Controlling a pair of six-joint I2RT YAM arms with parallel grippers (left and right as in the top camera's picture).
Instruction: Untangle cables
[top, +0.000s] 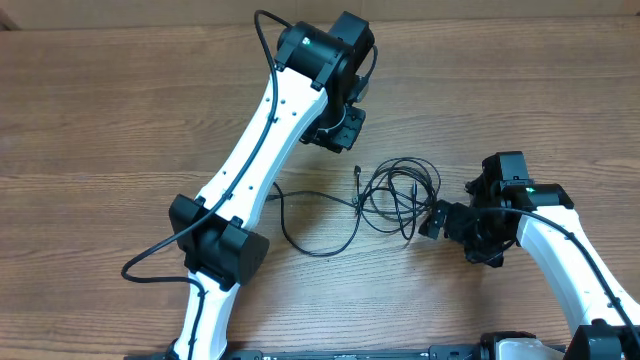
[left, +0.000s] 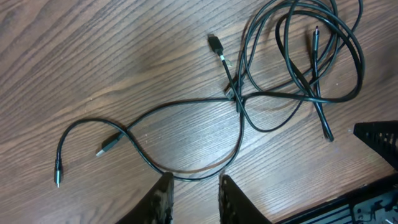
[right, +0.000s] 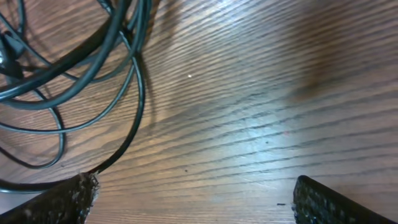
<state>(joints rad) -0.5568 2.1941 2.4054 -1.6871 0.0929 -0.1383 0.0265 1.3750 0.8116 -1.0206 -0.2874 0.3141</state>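
Several thin black cables lie tangled on the wooden table. A coiled bunch (top: 400, 186) sits mid-table, and a looser cable loop (top: 312, 251) trails off to its left. In the left wrist view the strands cross at a knot (left: 239, 99), with a plug end (left: 214, 43) above it and another plug (left: 106, 148) at the left. My left gripper (left: 195, 178) hovers just short of the loop, its jaws slightly apart over bare wood. My right gripper (right: 194, 183) stands wide open beside the coil (right: 127, 43), and one strand (right: 138, 99) runs up to its left fingertip.
The left arm (top: 265, 130) reaches diagonally across the table from the front, thick black wiring running along it. The right arm (top: 560, 235) comes in from the front right. Bare wood grain lies to the right of the coil in the right wrist view.
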